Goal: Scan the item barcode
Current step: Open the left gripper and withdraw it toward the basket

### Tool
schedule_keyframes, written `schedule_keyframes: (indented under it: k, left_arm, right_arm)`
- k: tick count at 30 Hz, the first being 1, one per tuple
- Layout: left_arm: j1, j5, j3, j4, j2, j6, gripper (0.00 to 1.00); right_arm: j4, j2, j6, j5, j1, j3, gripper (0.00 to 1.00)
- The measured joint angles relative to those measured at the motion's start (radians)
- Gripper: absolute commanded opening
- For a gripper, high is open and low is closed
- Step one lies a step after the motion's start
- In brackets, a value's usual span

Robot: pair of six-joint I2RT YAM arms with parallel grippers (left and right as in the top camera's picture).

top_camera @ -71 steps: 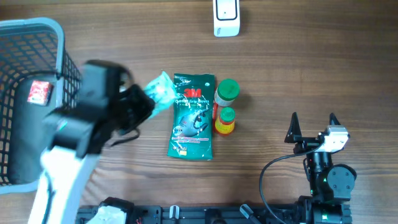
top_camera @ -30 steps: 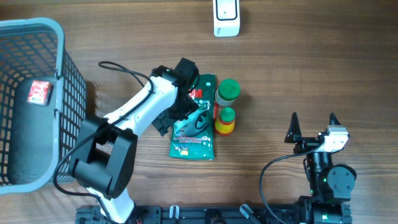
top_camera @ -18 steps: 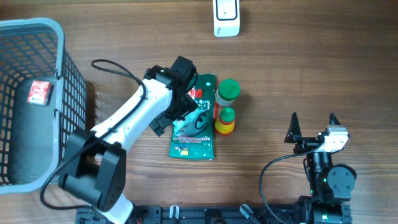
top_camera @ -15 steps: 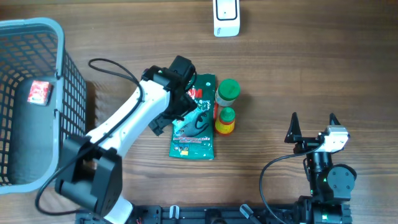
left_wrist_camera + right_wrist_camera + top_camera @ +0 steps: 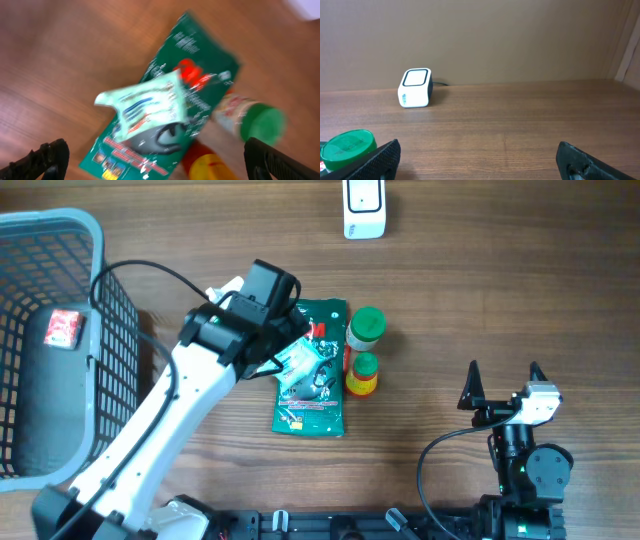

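A pale teal packet (image 5: 300,360) lies loose on top of a green 3M package (image 5: 312,395) in the middle of the table. In the left wrist view, which is blurred, the packet (image 5: 150,102) sits across the package (image 5: 200,65). My left gripper (image 5: 270,340) hovers above them, open and empty; its tips frame the bottom corners (image 5: 162,165). The white scanner (image 5: 364,205) stands at the far edge and also shows as a scanner (image 5: 415,88) in the right wrist view. My right gripper (image 5: 502,380) rests open and empty at the near right (image 5: 480,160).
A green-capped bottle (image 5: 366,325) and a small yellow bottle (image 5: 362,375) lie against the package's right side. A grey wire basket (image 5: 60,225) fills the left edge, with a red-labelled item (image 5: 62,328) inside. The green cap (image 5: 347,145) shows low left in the right wrist view.
My left arm brought the teal packet over from the left, set it on the green package, and still hovers above it. The right arm stayed still.
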Motion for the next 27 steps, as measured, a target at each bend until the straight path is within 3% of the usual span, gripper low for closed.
schedule_keyframes:
  k: [10, 18, 27]
  left_arm:
    - [0.018, -0.092, 0.000, 0.106, -0.164, 0.119, 1.00]
    - [0.129, -0.115, 0.000, 0.151, -0.257, 0.170, 1.00]
    - [0.160, -0.108, 0.074, 0.214, -0.302, 0.390, 1.00]
  right_arm:
    - [0.000, 0.000, 0.000, 0.000, 0.000, 0.000, 1.00]
    - [0.000, 0.000, 0.000, 0.000, 0.000, 0.000, 1.00]
    - [0.000, 0.000, 0.000, 0.000, 0.000, 0.000, 1.00]
